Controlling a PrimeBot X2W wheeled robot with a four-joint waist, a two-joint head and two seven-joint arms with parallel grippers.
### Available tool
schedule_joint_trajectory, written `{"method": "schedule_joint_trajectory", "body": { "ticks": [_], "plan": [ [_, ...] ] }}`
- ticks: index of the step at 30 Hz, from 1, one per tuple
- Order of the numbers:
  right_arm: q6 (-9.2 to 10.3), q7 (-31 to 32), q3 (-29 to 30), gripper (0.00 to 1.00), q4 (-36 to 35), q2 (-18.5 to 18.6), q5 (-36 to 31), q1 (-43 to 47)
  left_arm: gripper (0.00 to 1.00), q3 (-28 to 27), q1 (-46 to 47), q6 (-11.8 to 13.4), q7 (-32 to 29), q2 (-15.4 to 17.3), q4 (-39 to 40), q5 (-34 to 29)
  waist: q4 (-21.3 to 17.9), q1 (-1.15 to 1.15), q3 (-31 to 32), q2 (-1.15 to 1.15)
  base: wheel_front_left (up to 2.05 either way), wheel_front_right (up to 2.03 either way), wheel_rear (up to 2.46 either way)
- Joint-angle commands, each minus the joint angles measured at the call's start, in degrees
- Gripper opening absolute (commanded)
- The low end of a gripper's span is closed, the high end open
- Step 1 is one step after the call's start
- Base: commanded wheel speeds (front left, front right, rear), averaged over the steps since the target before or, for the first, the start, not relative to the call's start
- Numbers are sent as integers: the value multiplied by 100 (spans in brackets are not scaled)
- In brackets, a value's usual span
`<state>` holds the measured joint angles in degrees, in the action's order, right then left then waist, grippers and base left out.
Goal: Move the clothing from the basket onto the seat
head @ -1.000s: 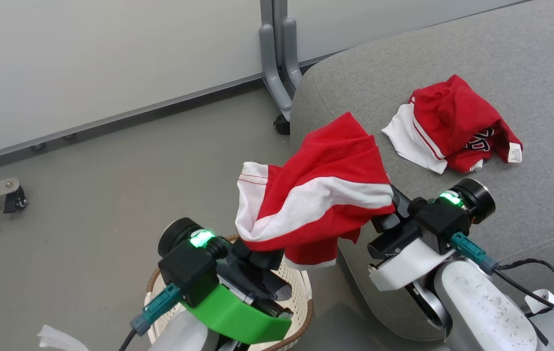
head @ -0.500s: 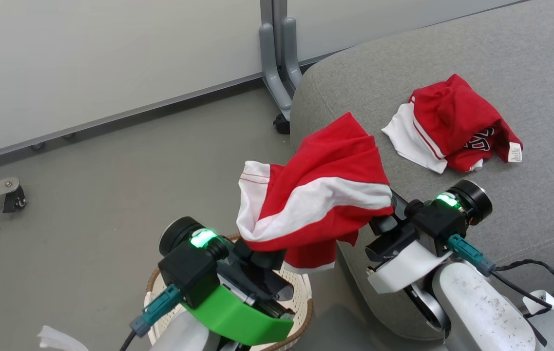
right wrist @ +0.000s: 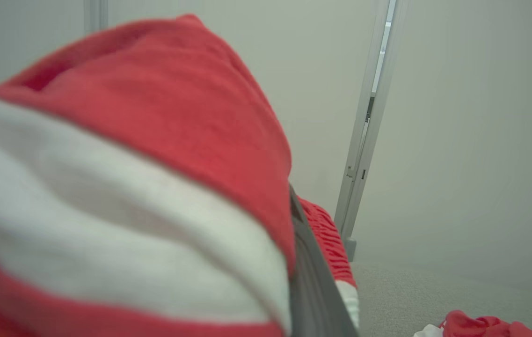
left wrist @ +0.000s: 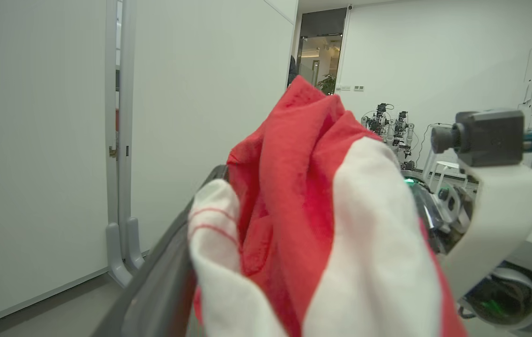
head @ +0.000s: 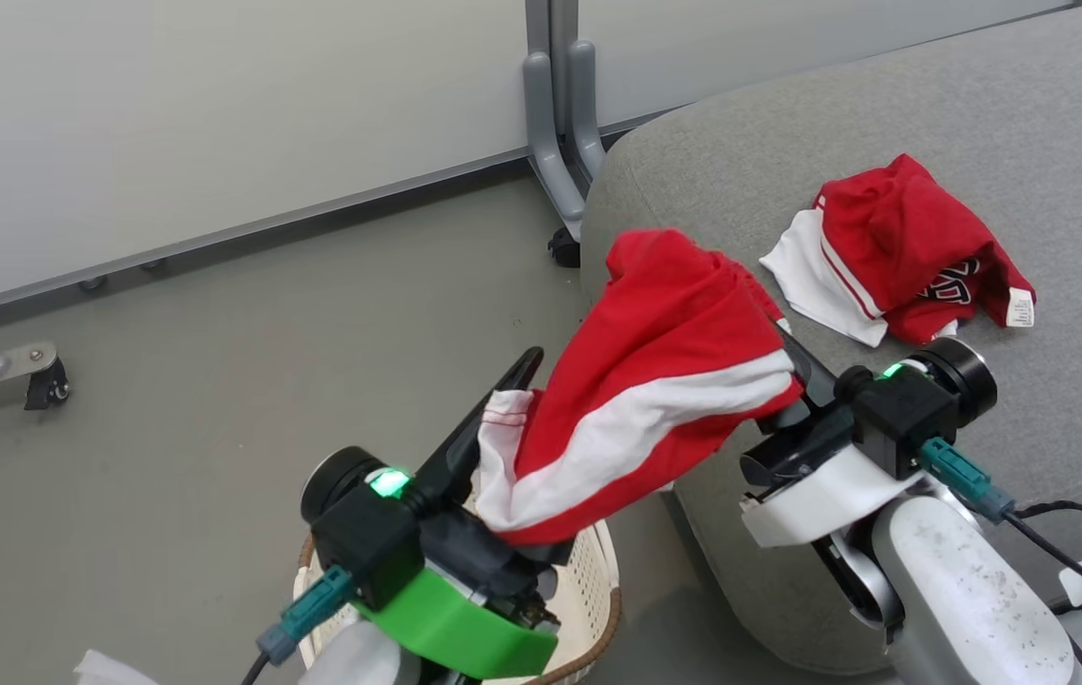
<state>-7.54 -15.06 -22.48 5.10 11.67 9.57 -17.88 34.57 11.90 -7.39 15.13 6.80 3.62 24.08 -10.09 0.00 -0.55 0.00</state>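
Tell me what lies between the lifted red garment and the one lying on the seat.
A bare strip of grey seat, in the head view.

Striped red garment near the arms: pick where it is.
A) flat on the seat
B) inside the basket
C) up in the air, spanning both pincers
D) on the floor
C: the striped red garment hangs above the basket, stretched from the left pincer to the right pincer; the logo garment is the one lying on the seat.
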Motion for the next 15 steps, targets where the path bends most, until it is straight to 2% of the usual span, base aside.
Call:
{"method": "schedule_joint_trajectory", "body": {
  "ticks": [1,9,15],
  "plan": [
    [9,-17,82,0,-51,15,2,83,100,-112,-157,-15,1,33,-18,14,61,0,39,0,0,0,0],
    [9,-17,618,0,-178,17,-22,288,100,-535,-674,-15,0,193,-274,2,321,0,137,0,0,0,0],
    [9,-18,1132,0,-286,-84,-38,536,100,-1022,-990,-15,0,156,-479,111,613,0,154,0,0,0,0]
  ]
}}
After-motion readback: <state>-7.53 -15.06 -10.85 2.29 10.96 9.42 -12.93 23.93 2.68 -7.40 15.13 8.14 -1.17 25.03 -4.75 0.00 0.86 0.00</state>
